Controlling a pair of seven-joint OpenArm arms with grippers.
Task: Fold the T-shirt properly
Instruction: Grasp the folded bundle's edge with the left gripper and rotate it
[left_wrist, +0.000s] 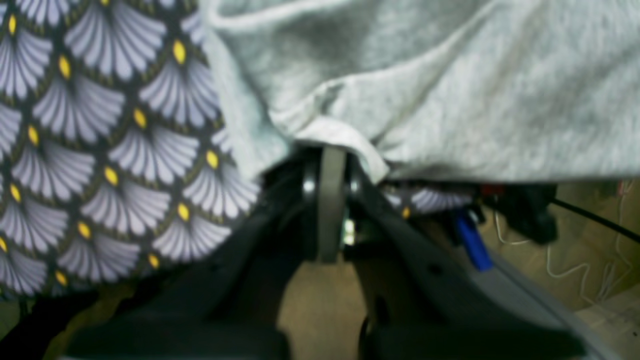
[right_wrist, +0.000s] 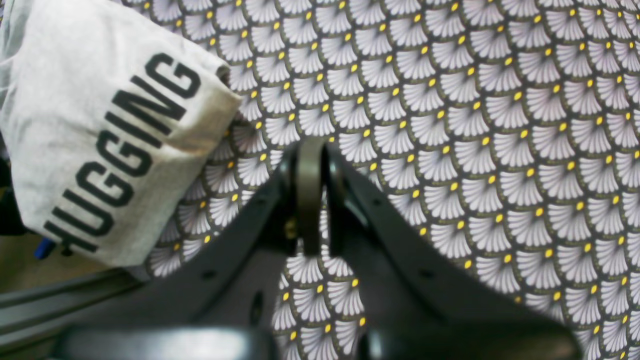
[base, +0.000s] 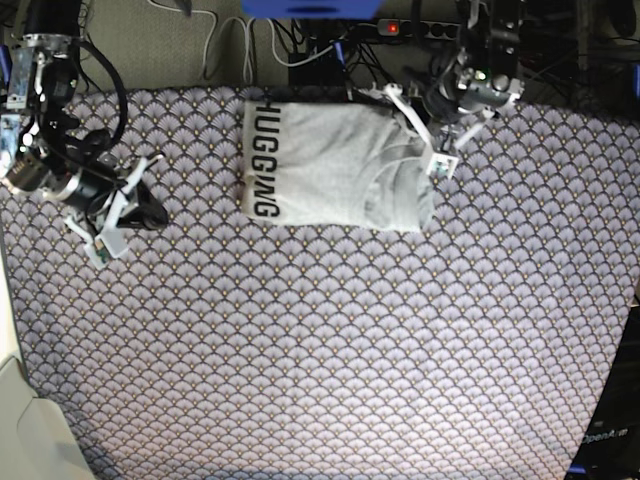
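Fan-patterned purple-grey cloth (base: 330, 350) covers the whole desk (base: 20, 420), its near half carrying nothing but the print. Farther up, on the left of the base view, the right claw (base: 145, 208) hangs over bare cloth, well apart from the garment. Its wrist view shows the two fingers pressed together at the tips with nothing between them (right_wrist: 310, 150), only the scalloped pattern beneath.

Beyond that, toward the far edge, lies the T-shirt (base: 330, 165), pale grey and folded into a rough rectangle. Black block lettering "HUGGING" (base: 264, 160) runs along its left side in the base view; the same lettering shows in the right wrist view on a folded corner (right_wrist: 115, 140) lying on the cloth. The shirt's right end is bunched, with curved folds and a rounded lower corner.

At that right end is the left claw (base: 430, 150). Its wrist view shows the fingers drawn together at the shirt's edge (left_wrist: 330, 155), with a pale hem strip lying across the tips and grey fabric (left_wrist: 450, 100) draped just above; the view is too blurred to tell whether the hem is truly pinched.

Past the desk's far edge lie cables and a power strip (base: 405, 28) with a red light.
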